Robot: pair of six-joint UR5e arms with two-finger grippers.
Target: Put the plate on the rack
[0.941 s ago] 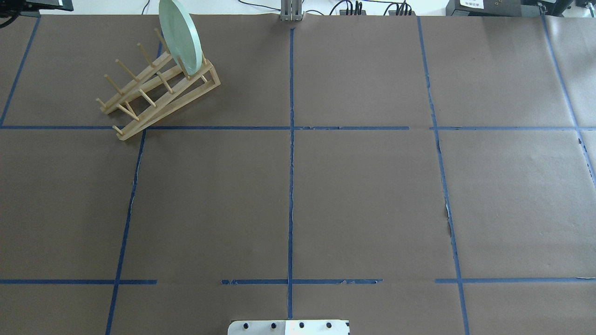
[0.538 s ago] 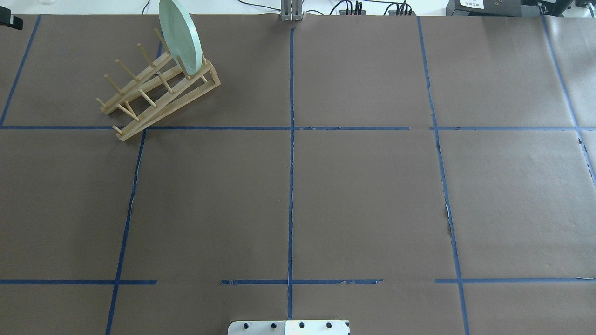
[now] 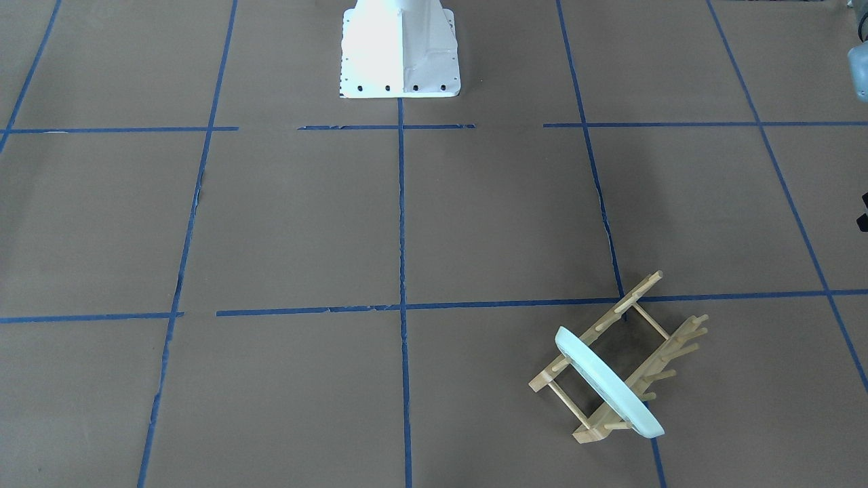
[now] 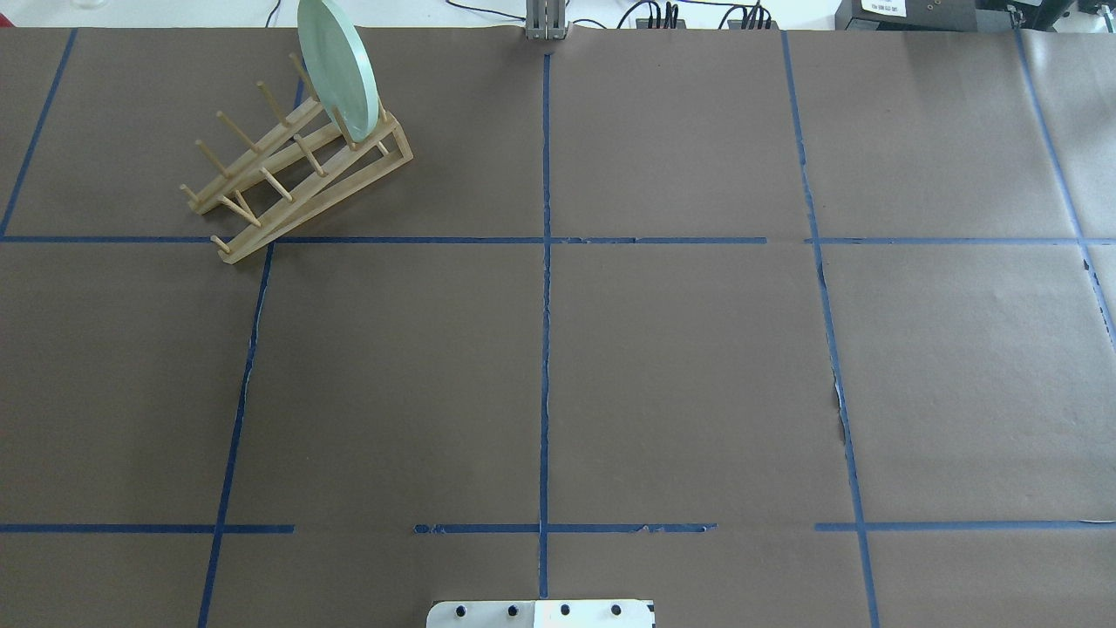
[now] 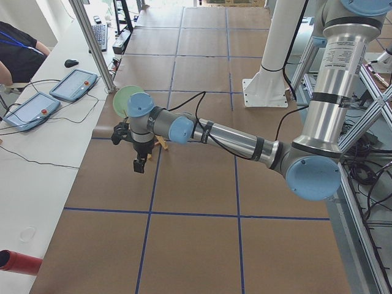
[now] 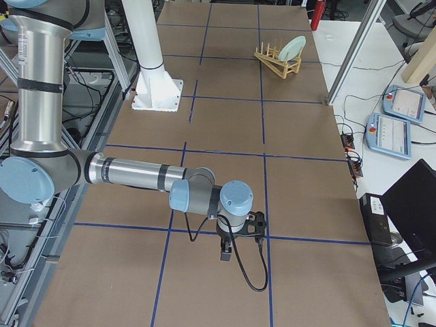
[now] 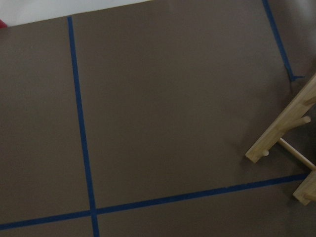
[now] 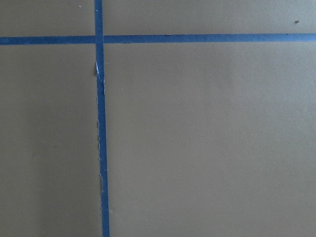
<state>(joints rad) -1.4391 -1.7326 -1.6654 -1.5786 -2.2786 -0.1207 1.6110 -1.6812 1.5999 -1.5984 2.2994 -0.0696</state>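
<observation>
While plate (image 4: 336, 66) stands in rack (image 4: 305, 203), left end effector (image 5: 140, 164) hangs nearby, pointing down.

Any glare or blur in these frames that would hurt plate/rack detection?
Front-facing view: robot base blown out white; plate and rack clear. Overhead: even light, plate sharp. Left wrist: dim, slightly soft, only the rack's end at the right edge. Right wrist: just taped paper, sharp.

Wooden rack (image 4: 260, 232) on brown, blue-taped table (image 4: 680, 375)
</observation>
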